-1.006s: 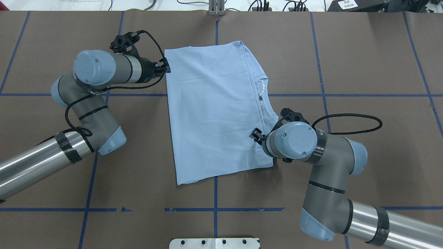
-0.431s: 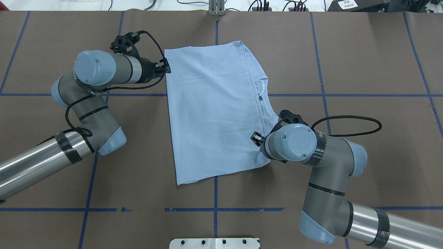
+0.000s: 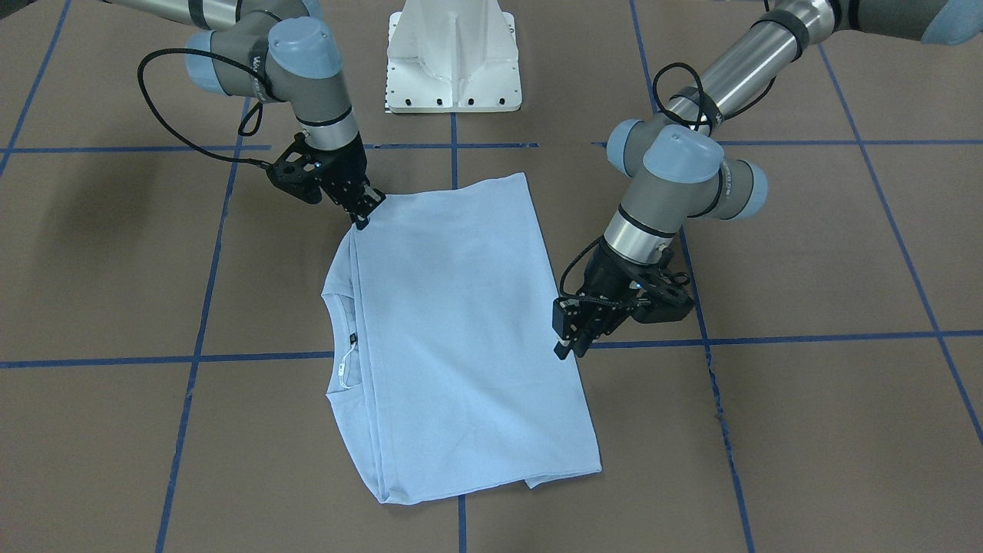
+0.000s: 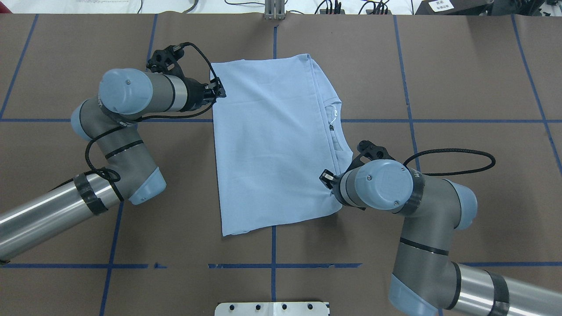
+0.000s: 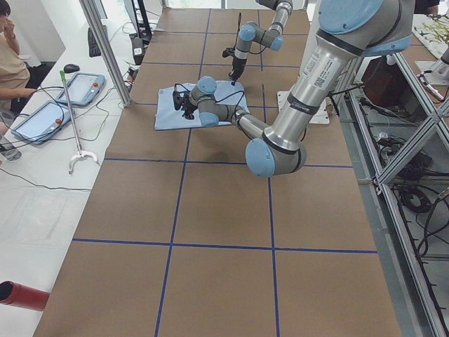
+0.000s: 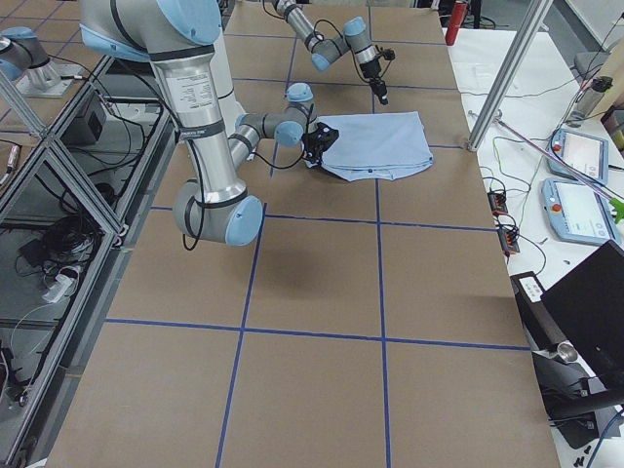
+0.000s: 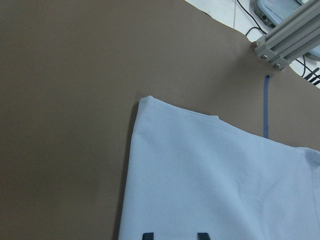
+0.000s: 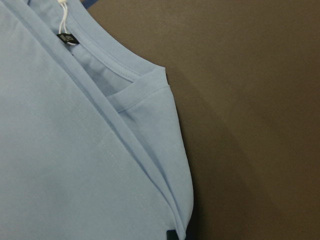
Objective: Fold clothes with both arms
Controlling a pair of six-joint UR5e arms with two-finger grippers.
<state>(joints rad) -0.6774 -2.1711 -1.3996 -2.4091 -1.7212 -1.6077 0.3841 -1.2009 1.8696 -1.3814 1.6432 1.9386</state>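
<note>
**While the shirt lies folded, only the right gripper meets its edge**

Folded lengthwise, the shirt (image 4: 272, 145) lies flat mid-table (image 4: 461, 79), its collar (image 4: 334, 115) on the robot's right. The right gripper (image 4: 326, 176) is pinched closed on the near collar-side edge. The left gripper (image 4: 221, 90) sits over the far opposite edge, fingertips (image 7: 146, 235) parted, holding nothing.

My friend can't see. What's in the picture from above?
A folded light blue T-shirt lies on a brown table. The black left gripper is at its far left edge, the right gripper at its near right edge.
</note>
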